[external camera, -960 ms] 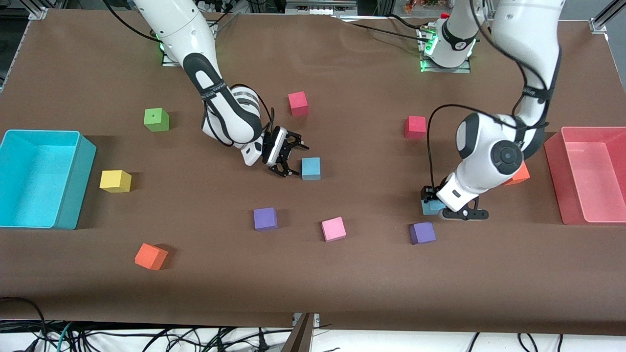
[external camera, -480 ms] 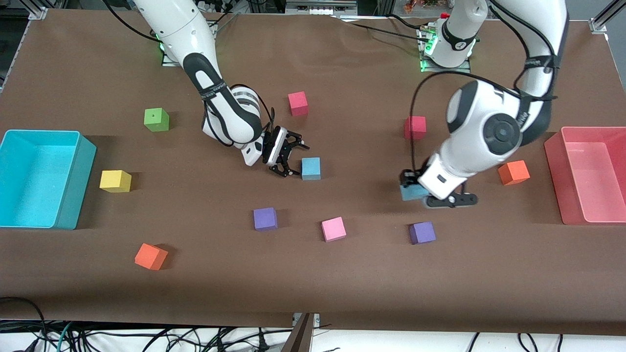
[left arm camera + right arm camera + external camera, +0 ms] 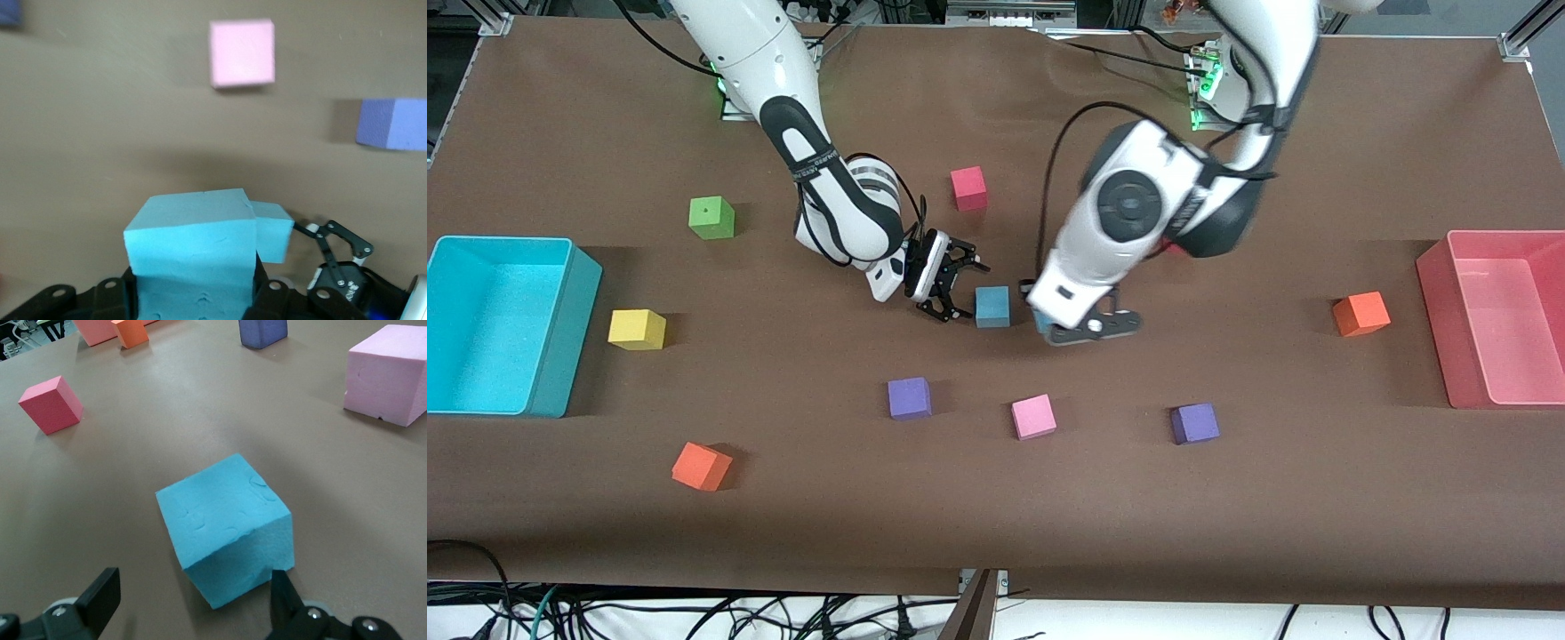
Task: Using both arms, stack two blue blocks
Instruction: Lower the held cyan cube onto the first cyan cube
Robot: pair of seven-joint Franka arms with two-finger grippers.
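One blue block rests on the table near the middle; it also shows in the right wrist view and the left wrist view. My right gripper stands open right beside it, one finger on each side, not touching. My left gripper is shut on the other blue block, held well above the table beside the resting one, toward the left arm's end. In the front view only a sliver of the held block shows under the left wrist.
A cyan bin stands at the right arm's end, a pink bin at the left arm's end. Scattered cubes: red, green, yellow, purple, pink, purple, orange, orange.
The left arm lifted its blue block from beside the purple cube and swung it toward the middle, up to the resting blue block. The right arm has not moved.
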